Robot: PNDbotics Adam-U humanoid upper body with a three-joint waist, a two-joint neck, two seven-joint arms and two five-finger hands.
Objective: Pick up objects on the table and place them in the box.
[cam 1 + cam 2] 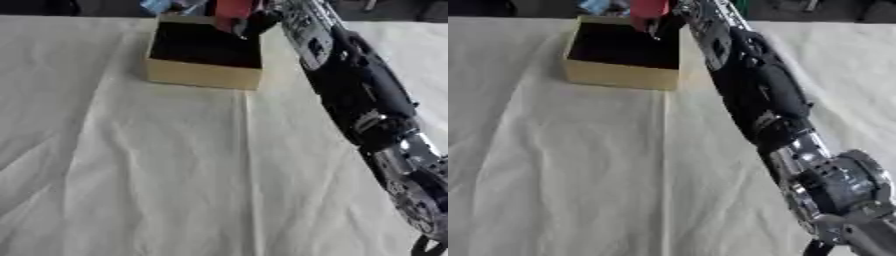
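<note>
A tan cardboard box with a dark inside stands at the far middle of the table. My right arm stretches from the lower right up to it. My right hand hovers over the box's far right corner, fingers curled round a red object. The red object hangs above the box's opening. My left hand shows in neither view.
A cream cloth with folds covers the whole table. Beyond the far edge lie some blurred things, one of them blue. My right forearm crosses the right side of the table.
</note>
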